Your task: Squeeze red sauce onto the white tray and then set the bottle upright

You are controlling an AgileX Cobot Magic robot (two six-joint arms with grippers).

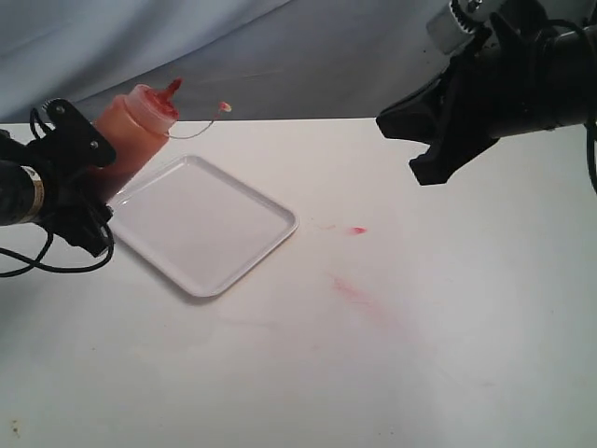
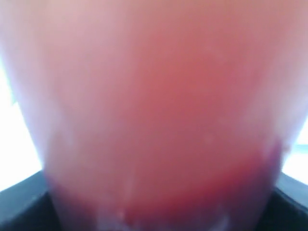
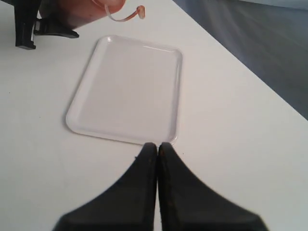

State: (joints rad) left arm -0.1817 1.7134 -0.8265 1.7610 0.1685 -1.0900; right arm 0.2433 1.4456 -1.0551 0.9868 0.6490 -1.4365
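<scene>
In the exterior view there are two arms, one bottle and one tray. The left fingers [image 1: 76, 138] are clamped around the lower body of the bottle [image 1: 135, 126], which is off the counter [image 1: 420, 364] and tilted, its base toward the arm. Its one red nozzle [image 1: 173, 89] points up and away, above the far left corner of the white tray [image 1: 201, 224]. One small cap [image 1: 224, 106] dangles from a thin tether [image 1: 191, 133] beside the nozzle. The tray lies flat on the counter, its surface plain glossy white. To its right the counter bears two marks: a small red spot [image 1: 357, 230] and a faint pink smear [image 1: 359, 297]. The right fingers [image 1: 438, 163] hang above the counter's far right, well apart from the tray.

The left wrist view is filled by the bottle [image 2: 154, 96], too close to be sharp. The darker red band [image 2: 159, 192] low in its body is probably the red sauce inside.

In the right wrist view the two right fingers [image 3: 144, 183] are pressed together with nothing between them. Beyond their tips lies the one tray [image 3: 130, 86] on the counter [image 3: 231, 120]. Past it show a black left finger [image 3: 26, 24], an edge of the bottle [image 3: 79, 12], and the tether [image 3: 115, 18] with its cap [image 3: 140, 9].
</scene>
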